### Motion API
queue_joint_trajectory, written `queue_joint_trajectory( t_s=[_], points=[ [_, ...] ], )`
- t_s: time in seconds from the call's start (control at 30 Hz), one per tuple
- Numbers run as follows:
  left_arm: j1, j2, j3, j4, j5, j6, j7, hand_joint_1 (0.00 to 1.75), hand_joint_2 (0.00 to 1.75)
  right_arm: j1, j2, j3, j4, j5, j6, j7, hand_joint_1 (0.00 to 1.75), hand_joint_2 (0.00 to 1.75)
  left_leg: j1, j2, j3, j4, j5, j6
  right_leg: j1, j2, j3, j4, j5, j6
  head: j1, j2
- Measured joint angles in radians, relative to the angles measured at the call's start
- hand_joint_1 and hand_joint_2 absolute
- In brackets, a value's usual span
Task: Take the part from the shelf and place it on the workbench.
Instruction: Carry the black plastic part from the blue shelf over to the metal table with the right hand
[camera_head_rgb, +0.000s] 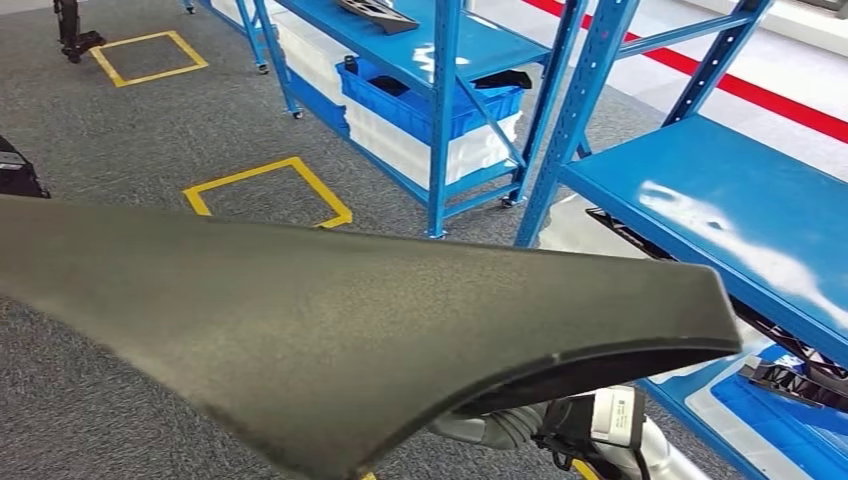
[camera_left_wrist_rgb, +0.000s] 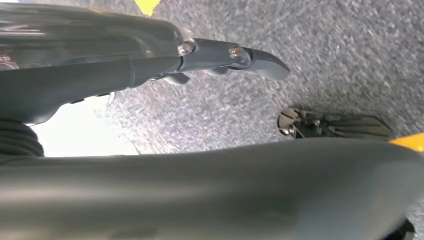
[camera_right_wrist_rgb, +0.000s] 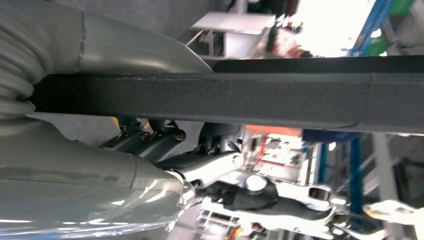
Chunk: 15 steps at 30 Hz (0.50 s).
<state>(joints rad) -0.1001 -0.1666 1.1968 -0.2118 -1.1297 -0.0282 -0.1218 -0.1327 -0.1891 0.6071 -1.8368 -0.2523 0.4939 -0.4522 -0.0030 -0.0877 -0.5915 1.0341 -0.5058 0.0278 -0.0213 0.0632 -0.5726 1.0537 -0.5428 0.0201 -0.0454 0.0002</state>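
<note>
One part, both hands on it: you're mid-carry, shelf pick looks done, workbench drop not yet. The dark textured trim panel (camera_head_rgb: 330, 340) sits closest to the head camera, held up high and spanning most of that view.

Right hand (camera_right_wrist_rgb: 210, 165): the panel's edge runs just above the fingers (camera_right_wrist_rgb: 150, 140) in the wrist view, thumb cover on the other side of it, so you can read this as a clamp on the panel edge, fingers closed around it. In the head view that arm's wrist (camera_head_rgb: 600, 420) shows just under the panel's curved end.

Left hand (camera_left_wrist_rgb: 150, 60): fingers (camera_left_wrist_rgb: 235, 55) stretched fairly straight, apart from the panel's broad surface below them in that picture. Contact isn't visible; cannot tell if it grips or only steadies.

Beyond the hands: grey carpet, yellow floor square (camera_head_rgb: 268, 192) ahead. Past that, blue shelf rack (camera_head_rgb: 720, 190) off to the right-hand side, with another black part (camera_head_rgb: 800, 380) on its lower level. Farther on, second rack with a blue bin (camera_head_rgb: 430, 95).

Next move, as a judgement: no workbench visible here, so you need to turn away from the racks, keep the panel level, and check the left-hand hold before setting down.
</note>
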Motion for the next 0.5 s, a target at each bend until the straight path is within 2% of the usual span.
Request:
queue_joint_trajectory(
  t_s=[0.03, 0.1, 0.13, 0.2, 0.23, 0.27, 0.3, 0.33, 0.37, 0.43, 0.5],
  points=[
    [0.0, -0.003, -0.004, 0.0, -0.002, -0.002, 0.001, 0.0, 1.75, 0.0, -0.002, 0.0, -0.002, -0.003, 0.0, 0.003, 1.75, 1.75, 0.001, -0.01, -0.003, 0.001, 0.0, -0.005, 0.001, 0.01, 0.005, -0.014, 0.0, -0.003, 0.0, 0.0],
    [0.003, -0.006, -0.009, 0.0, -0.007, -0.006, 0.002, 0.0, 1.75, -0.002, -0.003, 0.002, -0.005, -0.009, 0.002, 0.009, 1.75, 1.75, 0.005, -0.028, -0.007, 0.0, 0.0, -0.014, 0.001, -0.006, 0.009, -0.02, 0.001, -0.01, 0.0, 0.0],
    [0.005, -0.008, -0.011, 0.0, -0.01, -0.008, 0.002, 0.0, 1.75, -0.006, -0.003, 0.003, -0.006, -0.011, 0.003, 0.012, 1.75, 1.75, 0.004, -0.023, -0.009, 0.006, -0.005, -0.019, 0.0, -0.017, 0.013, -0.023, 0.002, -0.016, 0.0, 0.0],
    [0.004, -0.011, -0.014, 0.0, -0.013, -0.009, 0.003, 0.0, 1.75, -0.013, -0.003, 0.009, -0.007, -0.016, 0.007, 0.016, 1.75, 1.75, 0.004, 0.016, -0.039, 0.068, -0.044, -0.03, -0.005, -0.044, 0.019, -0.027, 0.002, -0.026, -0.002, 0.0],
    [0.002, -0.013, -0.015, 0.0, -0.014, -0.008, 0.004, 0.0, 1.75, -0.017, -0.003, 0.013, -0.007, -0.019, 0.008, 0.019, 1.75, 1.75, 0.005, 0.043, -0.068, 0.127, -0.073, -0.036, -0.004, -0.058, 0.02, -0.028, 0.0, -0.029, -0.002, 0.0],
    [-0.001, -0.014, -0.017, 0.0, -0.014, -0.007, 0.003, 0.0, 1.75, -0.021, -0.003, 0.017, -0.008, -0.022, 0.01, 0.022, 1.75, 1.75, 0.008, 0.059, -0.103, 0.195, -0.101, -0.042, -0.003, -0.072, 0.021, -0.028, -0.002, -0.031, -0.002, 0.0],
    [-0.002, -0.014, -0.018, 0.0, -0.013, -0.006, 0.002, 0.0, 1.75, -0.027, -0.003, 0.021, -0.007, -0.026, 0.013, 0.027, 1.75, 1.75, 0.012, 0.068, -0.131, 0.249, -0.118, -0.047, -0.002, -0.086, 0.023, -0.027, -0.004, -0.032, -0.002, 0.0],
    [-0.002, -0.014, -0.018, 0.0, -0.011, -0.005, 0.001, 0.0, 1.75, -0.035, -0.003, 0.025, -0.007, -0.031, 0.016, 0.032, 1.75, 1.75, 0.015, 0.072, -0.145, 0.274, -0.117, -0.05, -0.002, -0.099, 0.024, -0.027, -0.006, -0.031, -0.002, 0.0],
    [-0.003, -0.014, -0.018, 0.0, -0.009, -0.005, -0.001, 0.0, 1.75, -0.045, -0.002, 0.029, -0.007, -0.035, 0.019, 0.036, 1.75, 1.75, 0.017, 0.077, -0.138, 0.259, -0.098, -0.052, -0.002, -0.111, 0.027, -0.027, -0.009, -0.029, -0.002, 0.0],
    [-0.007, -0.014, -0.018, 0.0, -0.004, -0.005, -0.005, 0.0, 1.75, -0.065, -0.002, 0.036, -0.006, -0.043, 0.024, 0.041, 1.75, 1.75, 0.019, 0.097, -0.078, 0.138, -0.029, -0.051, -0.002, -0.133, 0.037, -0.027, -0.017, -0.023, -0.002, 0.0],
    [-0.014, -0.014, -0.018, 0.0, 0.001, -0.004, -0.006, 0.0, 1.75, -0.08, -0.002, 0.042, -0.005, -0.049, 0.026, 0.043, 1.75, 1.75, 0.009, 0.135, -0.025, 0.033, 0.007, -0.042, 0.001, -0.153, 0.046, -0.027, -0.025, -0.013, -0.002, 0.0]
  ],
)
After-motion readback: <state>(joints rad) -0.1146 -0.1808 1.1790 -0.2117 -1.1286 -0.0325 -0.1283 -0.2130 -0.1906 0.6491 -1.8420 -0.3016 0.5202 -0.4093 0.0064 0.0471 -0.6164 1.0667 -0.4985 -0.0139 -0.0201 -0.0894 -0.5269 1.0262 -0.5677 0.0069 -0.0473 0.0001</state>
